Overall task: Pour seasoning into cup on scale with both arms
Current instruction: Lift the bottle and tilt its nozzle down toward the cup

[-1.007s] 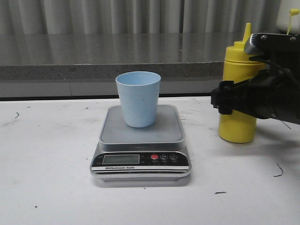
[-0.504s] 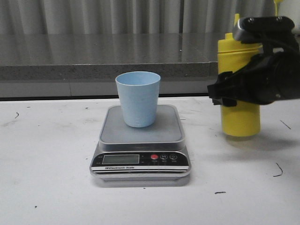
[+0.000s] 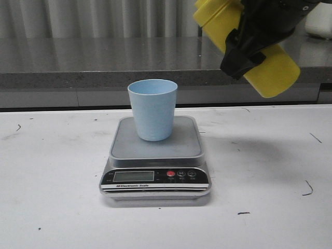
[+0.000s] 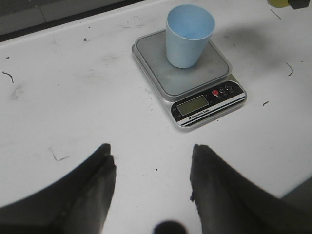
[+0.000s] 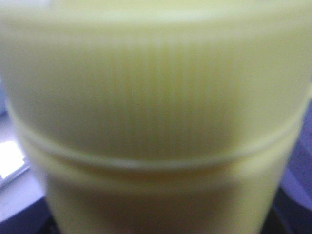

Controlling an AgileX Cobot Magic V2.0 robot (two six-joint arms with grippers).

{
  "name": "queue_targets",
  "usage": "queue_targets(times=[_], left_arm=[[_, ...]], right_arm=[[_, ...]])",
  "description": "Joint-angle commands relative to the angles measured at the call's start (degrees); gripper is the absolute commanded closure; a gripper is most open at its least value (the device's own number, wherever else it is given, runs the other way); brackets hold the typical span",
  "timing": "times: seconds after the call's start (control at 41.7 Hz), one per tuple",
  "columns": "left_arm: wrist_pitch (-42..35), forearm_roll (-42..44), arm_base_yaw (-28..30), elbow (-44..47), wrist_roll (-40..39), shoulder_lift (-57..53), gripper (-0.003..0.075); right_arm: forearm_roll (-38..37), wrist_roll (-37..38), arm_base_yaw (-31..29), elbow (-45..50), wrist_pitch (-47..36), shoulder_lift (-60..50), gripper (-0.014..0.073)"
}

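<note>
The pale blue cup (image 3: 152,109) stands upright on the grey platform of the scale (image 3: 155,155), also seen in the left wrist view as cup (image 4: 189,35) and scale (image 4: 204,80). My right gripper (image 3: 249,44) is shut on the yellow seasoning bottle (image 3: 272,70), held high at the upper right and tilted, its cap end toward the upper left, above and right of the cup. The bottle fills the right wrist view (image 5: 156,117), hiding the fingers. My left gripper (image 4: 151,163) is open and empty over the white table, short of the scale.
A grey stone counter (image 3: 104,62) runs along the back behind the white table (image 3: 52,171). A white object (image 3: 319,21) stands at the far right on the counter. Small dark marks dot the table.
My right gripper has lifted the bottle off the table, moved it up and left toward the cup, and tilted it. The cup and scale have not moved.
</note>
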Motion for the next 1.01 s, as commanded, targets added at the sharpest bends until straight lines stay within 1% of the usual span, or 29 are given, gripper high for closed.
queue_targets(times=[0.0,0.144,0.312,0.408,0.48,0.576,0.743,0.983], left_arm=[[-3.80,-0.07,-0.35,-1.46,-0.53,0.00,0.0364],[-3.80,-0.07,-0.35,-1.46,-0.53,0.00,0.0364],[-3.80,-0.07,-0.35,-1.46,-0.53,0.00,0.0364],[-3.80,-0.07,-0.35,-1.46,-0.53,0.00,0.0364],[-3.80,-0.07,-0.35,-1.46,-0.53,0.00,0.0364],[-3.80,-0.07,-0.35,-1.46,-0.53,0.00,0.0364],[-3.80,-0.07,-0.35,-1.46,-0.53,0.00,0.0364],[-3.80,-0.07,-0.35,-1.46,-0.53,0.00,0.0364]], right_arm=[[-7.86,-1.03,2.07,-3.70,0.30,-0.70,0.0229],[-14.32,-0.86,5.43,-4.83,5.17,1.68,0.0229],[-19.79,0.21,7.95,-8.90,13.98,5.57,0.0229],[-26.81,0.21,9.30,-10.53,16.89,7.20,0.0229],[-33.04,0.21,10.19,-10.73,17.80,7.54,0.0229],[-39.49,0.21,10.78,-10.73,19.25,7.81,0.0229],[-46.99,0.21,10.86,-10.73,21.31,7.92,0.0229],[-57.17,0.21,10.86,-10.73,20.48,7.92,0.0229]])
